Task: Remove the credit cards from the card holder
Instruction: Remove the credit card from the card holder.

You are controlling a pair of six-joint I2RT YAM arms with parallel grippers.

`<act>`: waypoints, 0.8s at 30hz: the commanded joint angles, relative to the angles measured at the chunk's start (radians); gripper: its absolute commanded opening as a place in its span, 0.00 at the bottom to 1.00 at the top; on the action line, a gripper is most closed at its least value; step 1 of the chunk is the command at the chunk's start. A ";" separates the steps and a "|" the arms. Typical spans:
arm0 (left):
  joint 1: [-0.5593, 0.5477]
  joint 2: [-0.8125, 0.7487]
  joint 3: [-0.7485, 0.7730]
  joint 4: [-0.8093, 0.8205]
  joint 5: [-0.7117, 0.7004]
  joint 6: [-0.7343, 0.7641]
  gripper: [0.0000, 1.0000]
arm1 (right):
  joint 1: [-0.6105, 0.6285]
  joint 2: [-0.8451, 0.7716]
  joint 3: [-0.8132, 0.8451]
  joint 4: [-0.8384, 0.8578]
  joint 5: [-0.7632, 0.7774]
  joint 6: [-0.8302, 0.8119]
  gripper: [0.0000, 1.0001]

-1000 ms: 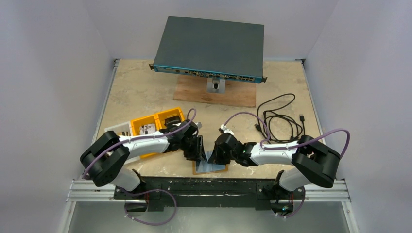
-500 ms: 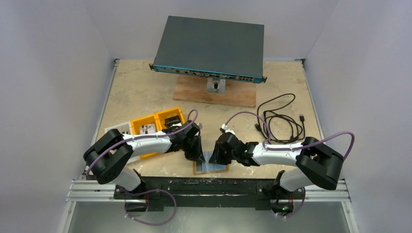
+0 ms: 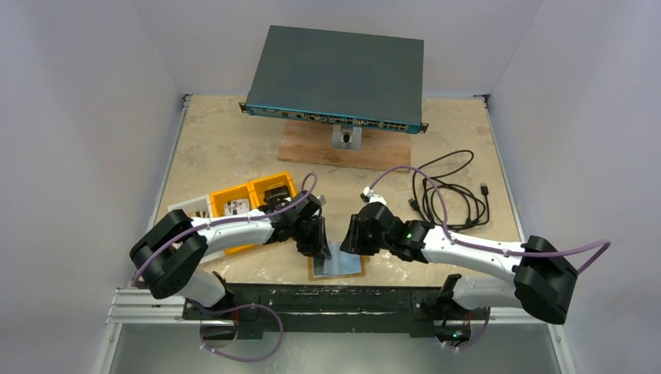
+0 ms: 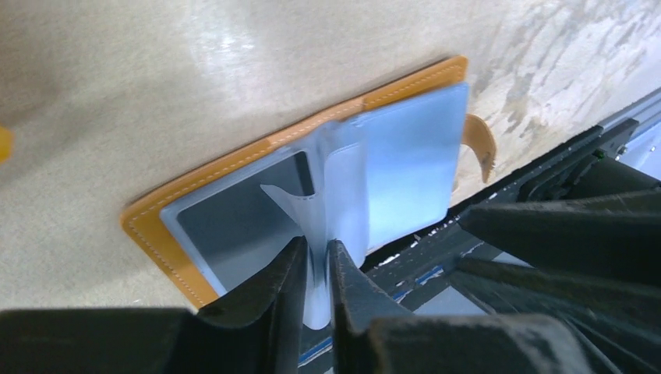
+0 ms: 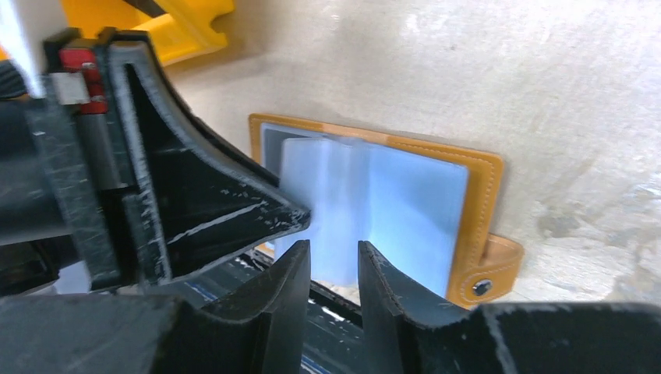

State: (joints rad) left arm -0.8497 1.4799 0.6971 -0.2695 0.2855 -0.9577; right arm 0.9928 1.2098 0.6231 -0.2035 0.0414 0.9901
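Observation:
The tan-orange card holder lies open and flat at the table's near edge, with pale blue-grey plastic sleeves inside. My left gripper is shut on one sleeve and holds it standing up from the spine. A dark grey card shows in the left-hand pocket. The orange rim frames the sleeves. My right gripper is open, with its jaws a finger-width apart, just short of the raised sleeve and holding nothing. The holder's snap strap lies at its right side. In the top view the left gripper and the right gripper face each other over the holder.
A yellow-orange compartment tray sits just behind the left arm. A network switch stands on a wooden board at the back. A black cable coils at the right. The metal rail runs right below the holder.
My right arm's elbow has swung out to the right and the right gripper has drawn back slightly from the holder. The left gripper holds the sleeve in nearly the same place.

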 commanded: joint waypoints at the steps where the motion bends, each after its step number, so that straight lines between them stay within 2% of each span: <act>1: -0.016 -0.025 0.062 0.037 0.038 0.014 0.20 | -0.010 -0.027 0.012 -0.067 0.052 -0.017 0.29; 9: -0.035 0.031 0.108 0.084 0.082 0.002 0.37 | -0.018 -0.117 0.015 -0.166 0.115 -0.006 0.30; 16: -0.051 0.113 0.157 0.137 0.120 -0.014 0.47 | -0.021 -0.204 0.005 -0.234 0.163 0.020 0.31; 24: -0.061 0.185 0.212 0.176 0.157 -0.019 0.65 | -0.021 -0.232 -0.005 -0.263 0.169 0.032 0.32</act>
State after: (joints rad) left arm -0.9005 1.6432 0.8516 -0.1570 0.4046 -0.9691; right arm 0.9749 0.9951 0.6224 -0.4408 0.1722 1.0039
